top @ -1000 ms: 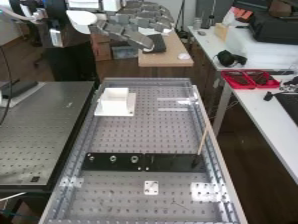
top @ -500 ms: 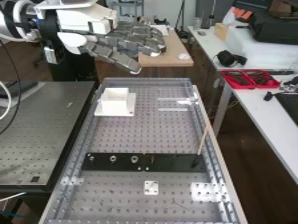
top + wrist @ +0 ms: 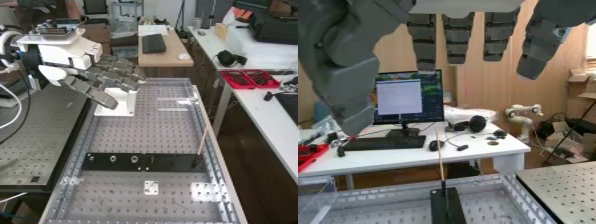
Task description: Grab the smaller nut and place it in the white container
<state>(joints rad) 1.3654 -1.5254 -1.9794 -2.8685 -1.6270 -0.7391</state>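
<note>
The smaller nut, a small round metal part (image 3: 91, 158), stands on the flat black bar (image 3: 174, 162) low in the high view, where it stood in the earlier frames, untouched. Just beside it on the same bar is the larger metal nut (image 3: 113, 158), and next along the row the round metal bearing (image 3: 134, 159). Neither has shifted, and the thin wooden stick (image 3: 203, 140) rises as before from the bar's other end. What has changed is the dark grey robot hand (image 3: 120, 75): a second ago it was up beyond the bench's far end, and it has since come down and in, so that in the high view its thumb and fingers now cut across part of the white container (image 3: 122, 105). The container itself keeps its place on the perforated metal bench (image 3: 156, 132), well apart from the bar. The hand is open and empty, its fingers extended, and the wrist view shows them reaching out with nothing between them. For the task, I judge this to be the early approach: nothing has been picked, and the hand probably has to pass the container and travel on to the bar. It would then need to turn its fingertips down and pinch narrowly, since the larger nut sits close enough to be knocked or taken by mistake.
</note>
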